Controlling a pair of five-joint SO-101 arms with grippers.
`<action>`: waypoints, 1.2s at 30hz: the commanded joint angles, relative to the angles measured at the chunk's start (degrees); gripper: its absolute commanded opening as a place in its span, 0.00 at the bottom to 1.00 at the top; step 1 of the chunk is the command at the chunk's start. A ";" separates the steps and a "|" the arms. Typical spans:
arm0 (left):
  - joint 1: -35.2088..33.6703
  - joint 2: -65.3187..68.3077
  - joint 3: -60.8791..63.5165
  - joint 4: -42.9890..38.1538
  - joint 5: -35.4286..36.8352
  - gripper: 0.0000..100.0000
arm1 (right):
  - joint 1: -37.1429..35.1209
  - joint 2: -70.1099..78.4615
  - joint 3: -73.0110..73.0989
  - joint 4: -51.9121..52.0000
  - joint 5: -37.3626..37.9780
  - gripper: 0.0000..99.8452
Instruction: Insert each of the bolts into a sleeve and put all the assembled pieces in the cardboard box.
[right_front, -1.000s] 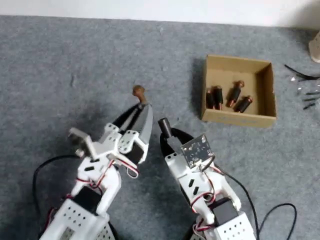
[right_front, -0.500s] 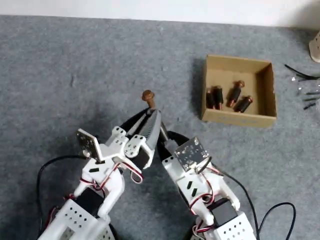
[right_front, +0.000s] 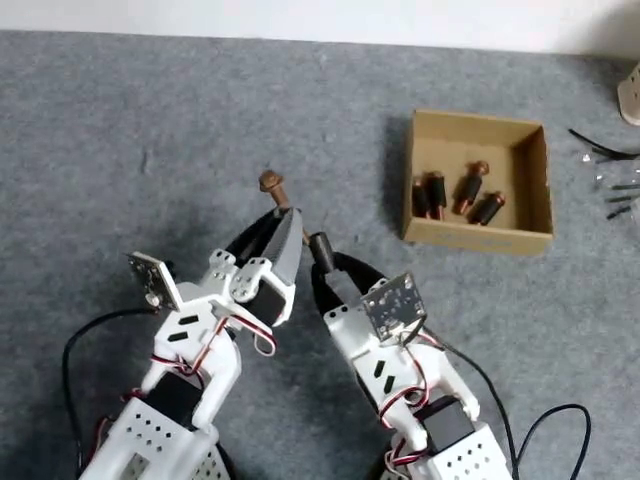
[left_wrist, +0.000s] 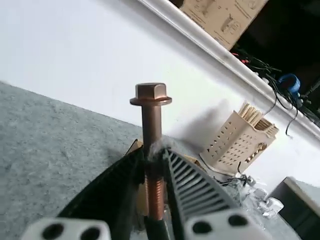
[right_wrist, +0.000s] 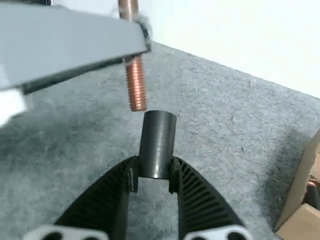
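Clenches a copper-coloured flange bolt (left_wrist: 152, 125) by the shank in the left gripper (right_front: 287, 212), head up and threaded tip down. Pinches a dark sleeve (right_wrist: 157, 142) upright in the right gripper (right_wrist: 152, 174), open mouth up. Hangs the bolt's tip just above that mouth and a little off its axis, not yet touching; in the high view, puts the bolt's head at about 11 o'clock from the sleeve. Likely risks from here: landing the threads on the sleeve's rim instead of in the bore, since tip and bore look unaligned; tipping or twisting the sleeve in its narrow pinch under a sideways push; knocking gripper against gripper, so close together. Finds the cardboard box (right_front: 478, 240) at 2 o'clock from the grippers, holding four assembled pieces (right_front: 470, 188) lying toward its 6 o'clock wall, two side by side toward the 9 o'clock wall.
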 joint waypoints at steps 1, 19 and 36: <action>-0.66 -1.27 1.45 -1.49 2.64 0.00 | -2.33 -1.45 7.60 -2.42 -0.53 0.00; 0.84 -1.71 1.36 4.04 2.55 0.00 | -2.24 -1.45 7.16 -2.42 -0.53 0.00; 2.95 -1.27 1.45 4.04 2.90 0.00 | -2.33 -1.45 7.16 -2.42 -0.53 0.00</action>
